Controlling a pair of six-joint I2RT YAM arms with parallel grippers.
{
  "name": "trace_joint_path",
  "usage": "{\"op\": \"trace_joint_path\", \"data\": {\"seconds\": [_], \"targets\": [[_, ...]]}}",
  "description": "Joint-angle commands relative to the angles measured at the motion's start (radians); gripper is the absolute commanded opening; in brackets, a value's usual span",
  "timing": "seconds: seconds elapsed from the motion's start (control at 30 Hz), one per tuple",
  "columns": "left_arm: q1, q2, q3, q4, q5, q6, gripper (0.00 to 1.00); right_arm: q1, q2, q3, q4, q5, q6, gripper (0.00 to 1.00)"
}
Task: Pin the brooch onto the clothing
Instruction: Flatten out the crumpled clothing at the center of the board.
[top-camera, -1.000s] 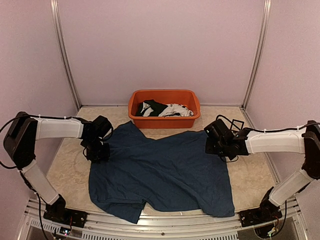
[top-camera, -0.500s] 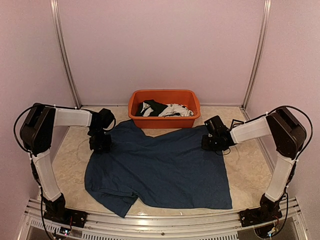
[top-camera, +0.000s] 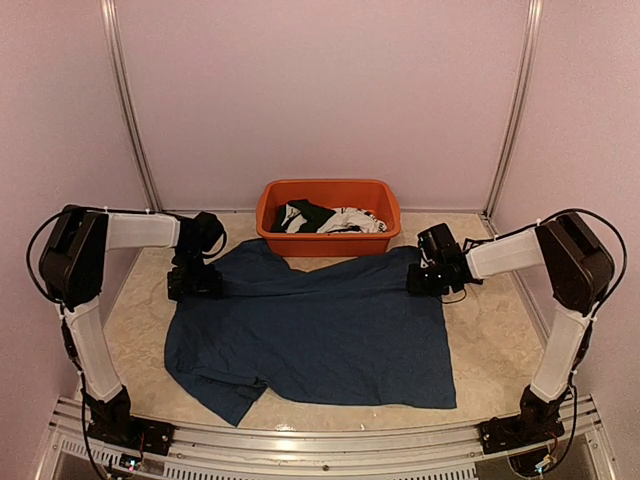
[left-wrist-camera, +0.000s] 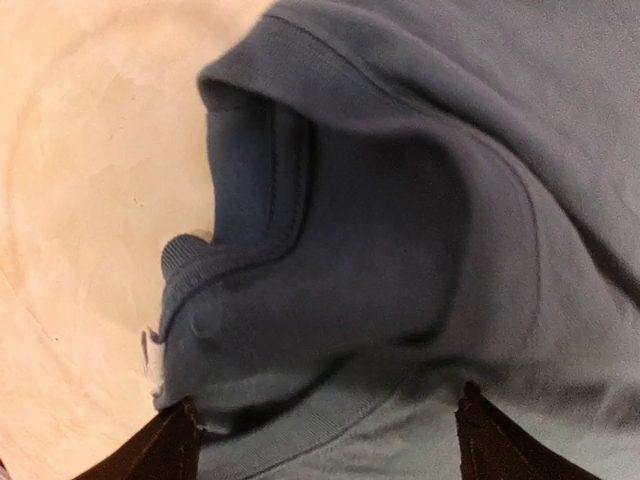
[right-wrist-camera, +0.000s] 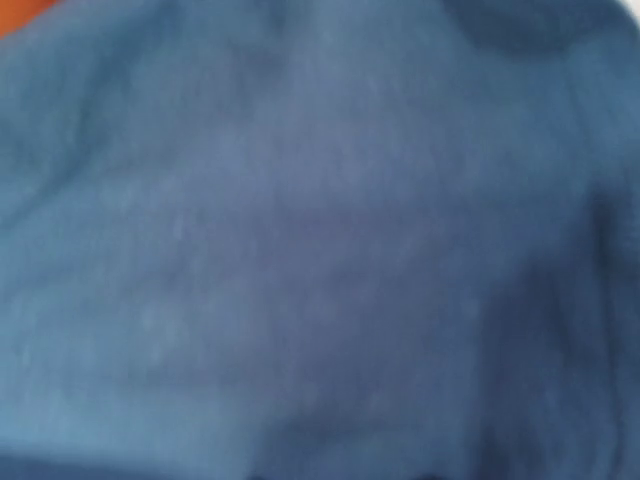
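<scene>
- Item under inspection: the navy T-shirt (top-camera: 320, 330) lies spread on the tabletop (top-camera: 500, 350). Its far edge is close to the orange tub (top-camera: 328, 243).
- No brooch is visible in any view. I judge the step in hand to be laying the shirt flat; pinning is not yet begun.
- Left jaws: they sit low at the shirt's far-left edge. The wrist view shows the fingers (left-wrist-camera: 172, 448) set wide apart. A rolled hem (left-wrist-camera: 250, 260) lies ahead of them, and nothing is clamped.
- Right jaws: they sit low over the far-right corner. The wrist view gives only blurred blue cloth with no fingers in frame, so you cannot tell whether they are apart or clamped on fabric.
- Raise the left jaws straight up. A sideways exit is likely to catch the rolled hem and drag the soft cloth back into a bunch.
- Confirm that the right jaws have let go before you withdraw that arm. This fabric will probably follow any pull.
- The near-left corner (top-camera: 235, 395) looks folded. Flatten it, or keep the pin site away from it.
- Choose a smooth stretch mid-shirt for the pin, so that it does not catch doubled layers.
- Leave the black and white garments (top-camera: 325, 218) in the tub alone.
</scene>
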Motion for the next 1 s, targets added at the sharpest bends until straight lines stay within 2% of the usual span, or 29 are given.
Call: {"op": "trace_joint_path", "data": {"seconds": [0.0, 0.1, 0.27, 0.4, 0.5, 0.6, 0.83, 0.97], "targets": [[-0.087, -0.152, -0.038, -0.033, -0.032, -0.016, 0.98, 0.032, -0.125, -0.007, -0.118, -0.056, -0.114, 0.44], [-0.171, -0.240, -0.070, -0.066, -0.019, -0.049, 0.99, 0.092, -0.222, 0.040, -0.246, -0.049, -0.167, 0.52], [-0.310, -0.439, -0.243, -0.067, 0.080, -0.198, 0.97, 0.188, -0.367, 0.031, -0.398, -0.071, -0.208, 0.52], [-0.397, -0.570, -0.374, -0.074, 0.133, -0.313, 0.77, 0.279, -0.415, -0.014, -0.467, -0.071, -0.220, 0.52], [-0.457, -0.612, -0.431, -0.085, 0.146, -0.369, 0.68, 0.346, -0.419, -0.048, -0.466, -0.074, -0.211, 0.52], [-0.491, -0.586, -0.444, -0.098, 0.108, -0.380, 0.68, 0.384, -0.383, -0.088, -0.424, -0.107, -0.198, 0.52], [-0.563, -0.338, -0.376, -0.170, -0.015, -0.372, 0.62, 0.395, -0.268, -0.155, -0.341, -0.109, -0.148, 0.49], [-0.586, -0.301, -0.387, -0.140, 0.003, -0.377, 0.62, 0.378, -0.250, -0.197, -0.319, -0.094, -0.107, 0.47]]}}
